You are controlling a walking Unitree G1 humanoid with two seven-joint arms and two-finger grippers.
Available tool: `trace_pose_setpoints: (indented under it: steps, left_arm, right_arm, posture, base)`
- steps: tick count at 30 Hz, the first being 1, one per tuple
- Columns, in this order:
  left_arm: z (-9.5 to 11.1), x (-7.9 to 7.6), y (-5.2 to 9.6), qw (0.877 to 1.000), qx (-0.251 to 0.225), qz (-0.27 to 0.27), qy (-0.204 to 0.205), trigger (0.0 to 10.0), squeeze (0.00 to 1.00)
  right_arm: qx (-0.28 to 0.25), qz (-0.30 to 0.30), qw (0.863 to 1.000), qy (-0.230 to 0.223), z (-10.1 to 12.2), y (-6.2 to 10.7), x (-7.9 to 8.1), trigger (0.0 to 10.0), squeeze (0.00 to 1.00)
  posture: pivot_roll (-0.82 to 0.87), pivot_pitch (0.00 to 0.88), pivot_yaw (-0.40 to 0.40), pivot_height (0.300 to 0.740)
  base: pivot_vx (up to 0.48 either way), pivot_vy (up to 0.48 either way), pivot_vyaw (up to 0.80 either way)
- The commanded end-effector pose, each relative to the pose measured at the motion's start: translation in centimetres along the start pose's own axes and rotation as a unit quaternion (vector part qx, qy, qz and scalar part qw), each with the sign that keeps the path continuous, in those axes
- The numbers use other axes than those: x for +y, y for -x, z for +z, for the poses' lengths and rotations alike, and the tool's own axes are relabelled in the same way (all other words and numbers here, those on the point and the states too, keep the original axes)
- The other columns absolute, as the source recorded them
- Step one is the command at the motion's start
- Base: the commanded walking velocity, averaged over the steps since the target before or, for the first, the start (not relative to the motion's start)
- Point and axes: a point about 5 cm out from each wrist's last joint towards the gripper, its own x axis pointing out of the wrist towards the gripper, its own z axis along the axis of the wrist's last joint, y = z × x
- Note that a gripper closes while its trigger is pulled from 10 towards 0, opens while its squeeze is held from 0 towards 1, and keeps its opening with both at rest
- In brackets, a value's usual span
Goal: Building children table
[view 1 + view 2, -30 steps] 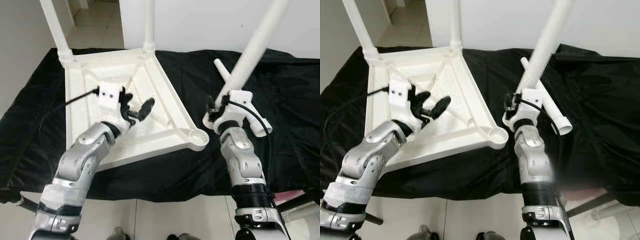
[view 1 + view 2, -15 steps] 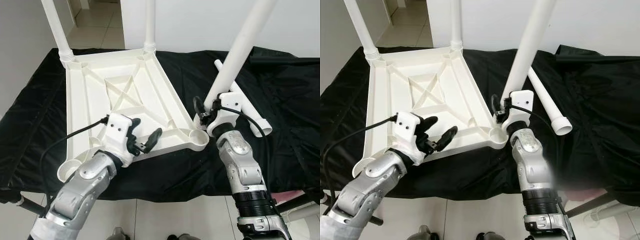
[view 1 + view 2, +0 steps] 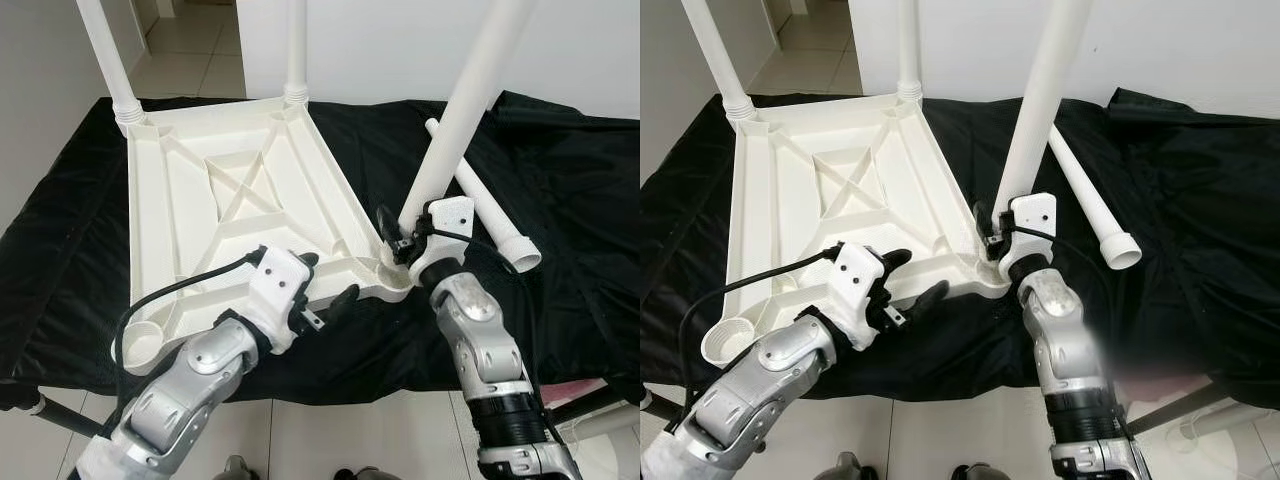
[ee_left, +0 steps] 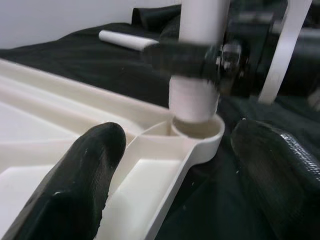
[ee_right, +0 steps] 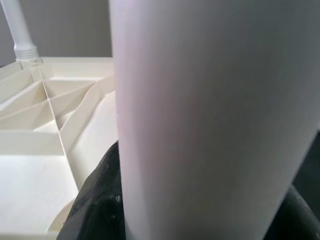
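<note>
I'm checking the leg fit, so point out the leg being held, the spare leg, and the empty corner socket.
held leg (image 3: 1035, 120), right eye view, mid shaft
spare leg (image 3: 1088, 200), right eye view, mid shaft
empty corner socket (image 3: 722, 343), right eye view, rim

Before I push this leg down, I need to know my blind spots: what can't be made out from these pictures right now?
- Whether the white plastic table leg is seated in the round corner socket: head views, right claw covers the joint; left wrist view blurred.
- Leg's top end: cut off by upper edge, head views.
- Right wrist view: leg blocks the socket.
- Near edge of the upturned white plastic tabletop: left claw hides part, head views.
</note>
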Motion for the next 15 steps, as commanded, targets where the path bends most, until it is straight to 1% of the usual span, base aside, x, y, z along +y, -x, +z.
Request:
trace_pose_setpoints:
  steps: [1,5,6,8,15]
  left_arm:
    - [0.0,-1.3,-0.1,0.995,0.007,-0.101,0.004,10.0,0.0]
    - [0.2,-1.3,-0.3,0.995,0.006,-0.103,0.002,10.0,0.0]
    - [0.3,-1.2,-0.3,0.994,0.007,-0.105,0.002,10.0,0.0]
    - [0.4,-1.2,-0.2,0.994,0.009,-0.107,-0.001,10.0,0.0]
    - [0.4,-1.3,-0.2,0.994,0.012,-0.109,-0.006,10.0,0.0]
  right_arm:
    - [0.014,0.011,1.0,0.01,-1.1,0.5,0.0,10.0,0.0]
    - [0.024,0.028,0.999,0.016,-1.8,0.7,0.2,10.0,0.0]
    - [0.029,0.035,0.999,0.022,-2.1,0.7,0.4,10.0,0.0]
    - [0.041,0.06,0.996,0.048,-2.8,0.8,0.6,10.0,0.0]
    - [0.05,0.083,0.992,0.076,-3.2,0.9,0.6,10.0,0.0]
  posture:
    - [-0.04,0.098,-0.022,0.74]
    - [-0.04,0.101,-0.021,0.74]
    - [-0.04,0.101,-0.021,0.74]
    - [-0.04,0.108,-0.02,0.74]
    - [-0.03,0.115,-0.021,0.74]
  base:
    - [0.0,0.0,0.0]
    - [0.0,0.0,0.0]
    - [0.0,0.0,0.0]
    - [0.0,0.0,0.0]
    - [0.0,0.0,0.0]
